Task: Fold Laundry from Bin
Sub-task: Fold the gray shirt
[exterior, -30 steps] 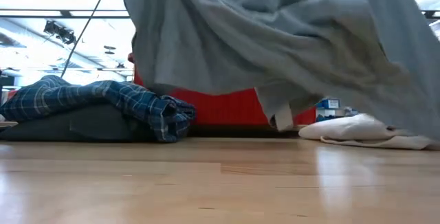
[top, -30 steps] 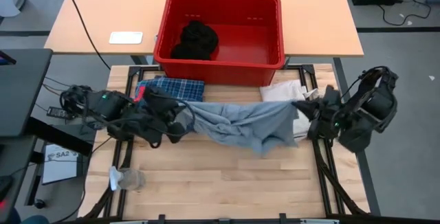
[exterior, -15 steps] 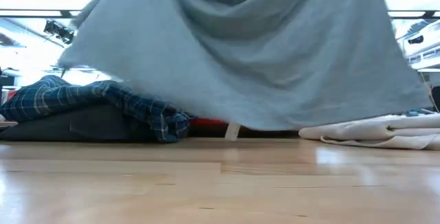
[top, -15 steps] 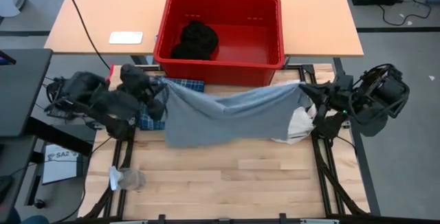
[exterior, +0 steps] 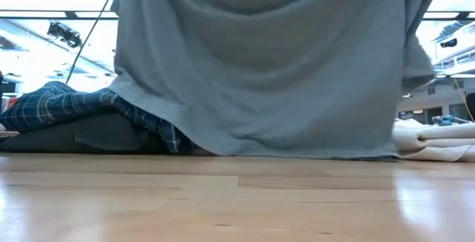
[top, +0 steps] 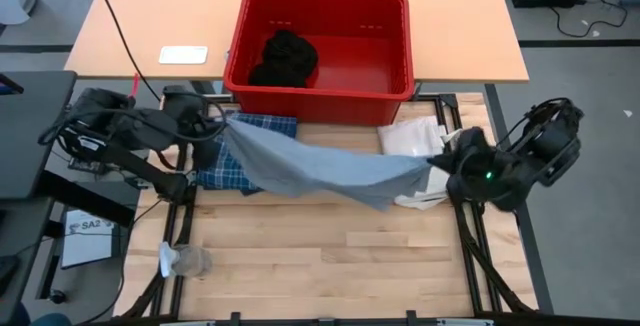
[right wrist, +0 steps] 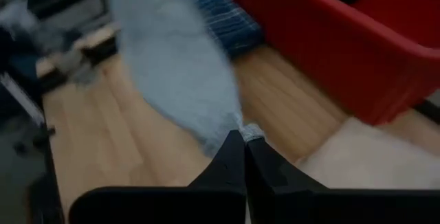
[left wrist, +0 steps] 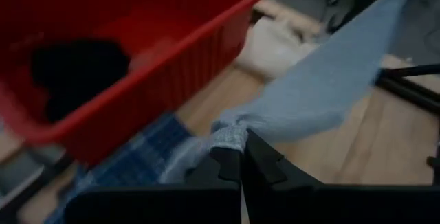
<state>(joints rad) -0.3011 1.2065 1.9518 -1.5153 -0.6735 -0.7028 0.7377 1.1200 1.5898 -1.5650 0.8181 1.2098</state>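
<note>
A light grey garment (top: 320, 171) is stretched in the air between my two grippers and hangs down like a sheet (exterior: 260, 71). My left gripper (top: 222, 124) is shut on its left corner, above the folded blue-and-white plaid shirt (top: 245, 151). My right gripper (top: 438, 161) is shut on its right corner, over a white fabric piece (top: 412, 136). The red bin (top: 320, 41) stands on the tan table behind, with a black piece (top: 285, 58) lying on its floor. The plaid shirt lies on a dark grey garment (exterior: 82, 134). My left gripper pinches a bunched corner (left wrist: 230, 136) of the grey garment between its two fingertips, coming from the table's left. The cloth runs taut away from it. My right gripper pinches the opposite bunched corner (right wrist: 247, 132) between its fingertips, coming from the table's right. The garment hangs below the line between them, and its lower edge (exterior: 297, 154) reaches the table.
A small clear spray bottle (top: 183, 259) lies near the table's front left. A white flat object (top: 183, 54) lies on the tan table left of the bin. Bare wood (top: 330, 256) fills the near half of the work table.
Both grippers have moved apart and toward the far edge, drawing the crumpled grey garment out into a flat hanging sheet. My right gripper has since come back a little toward the near edge and down. The garment's lower edge has dropped onto the table.
</note>
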